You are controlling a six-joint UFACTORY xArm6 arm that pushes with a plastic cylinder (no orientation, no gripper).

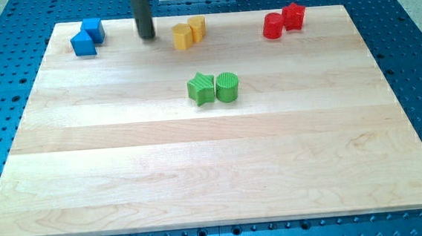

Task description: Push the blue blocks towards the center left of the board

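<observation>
Two blue blocks sit touching at the board's top left corner: a blue cube (pixel 93 29) and a blue triangular block (pixel 82 44) just below and left of it. My tip (pixel 146 37) stands on the board near the top edge, to the right of the blue blocks and a short gap away from them. It is left of the yellow blocks and touches no block.
Two yellow blocks (pixel 189 32) sit right of the tip near the top edge. Two red blocks (pixel 283 21) sit at the top right. A green star (pixel 201 88) and a green cylinder (pixel 227 87) sit together above the centre of the wooden board (pixel 215 170).
</observation>
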